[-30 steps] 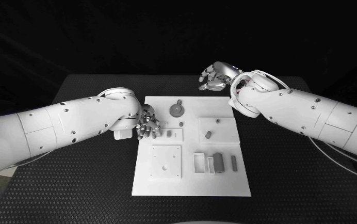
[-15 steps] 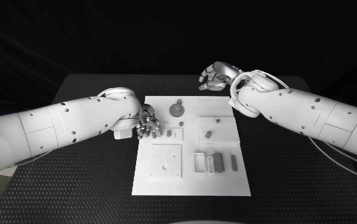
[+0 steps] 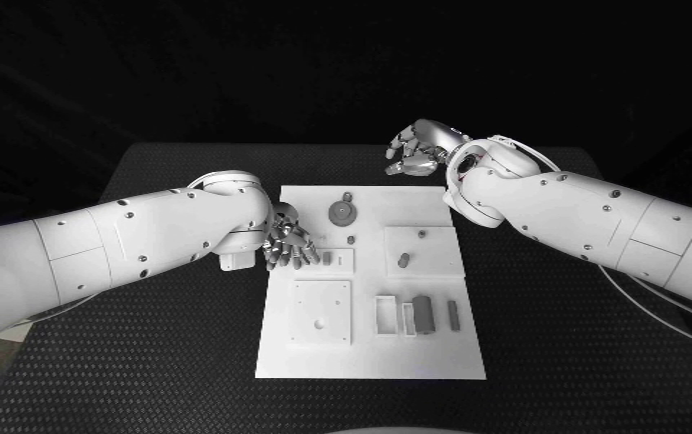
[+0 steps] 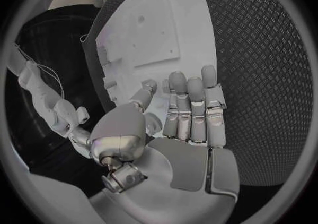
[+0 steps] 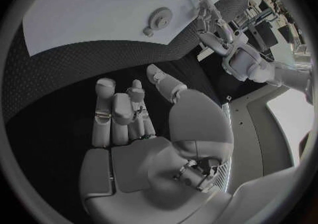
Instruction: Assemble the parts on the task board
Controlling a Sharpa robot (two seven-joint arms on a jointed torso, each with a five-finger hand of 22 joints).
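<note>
Left hand (image 3: 286,244) overhangs task board (image 3: 368,354) edge.

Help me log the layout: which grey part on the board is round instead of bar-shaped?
The disc-shaped part near the far edge of the task board; the other grey pieces are short pegs or straight bars.

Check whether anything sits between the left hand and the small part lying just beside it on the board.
Nothing visible does. The left hand hangs over the board's left edge, fingers apart and holding nothing. The small part lies close by toward the board's middle, with only bare white board between them.
</note>
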